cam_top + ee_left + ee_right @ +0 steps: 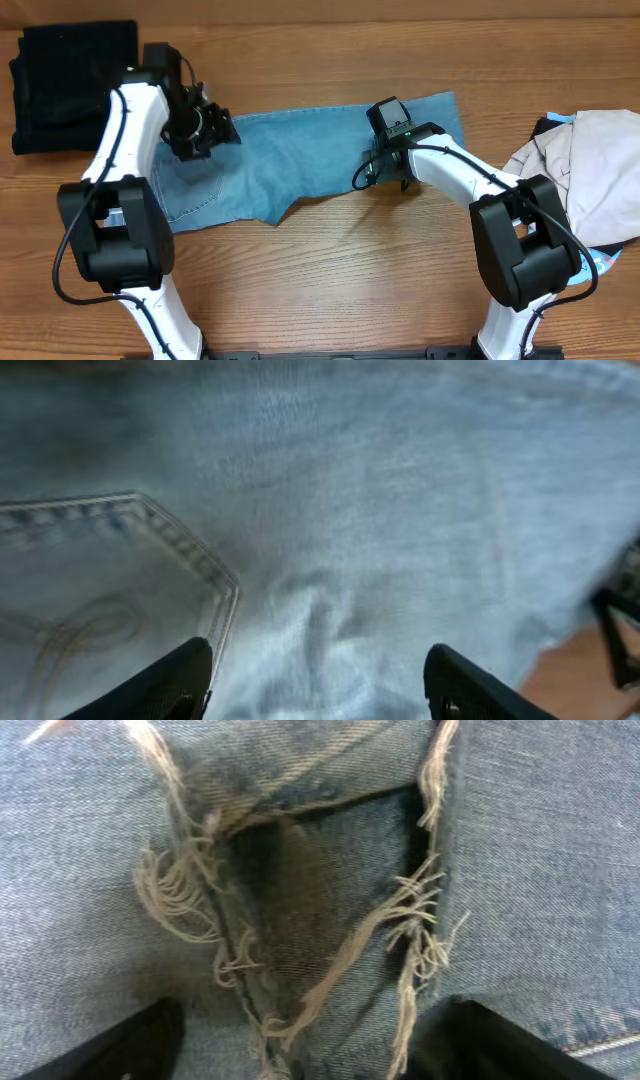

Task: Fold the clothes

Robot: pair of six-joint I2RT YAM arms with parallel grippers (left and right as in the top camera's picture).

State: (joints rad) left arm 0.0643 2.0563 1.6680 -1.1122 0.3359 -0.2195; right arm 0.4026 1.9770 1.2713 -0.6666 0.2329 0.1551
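Observation:
Light blue jeans (290, 160) lie flat across the middle of the table, legs running right. My left gripper (197, 135) is over their waist end; in the left wrist view its fingers (315, 685) are open well above the denim (380, 510), beside a stitched back pocket (100, 590). My right gripper (385, 160) is over a leg; its fingers (300, 1050) are open on either side of a frayed rip (300, 900). Neither gripper holds cloth.
A folded black garment (70, 85) lies at the back left. A heap of beige clothes (590, 170) with dark and light blue pieces sits at the right edge. Bare wooden table (330, 280) lies in front of the jeans.

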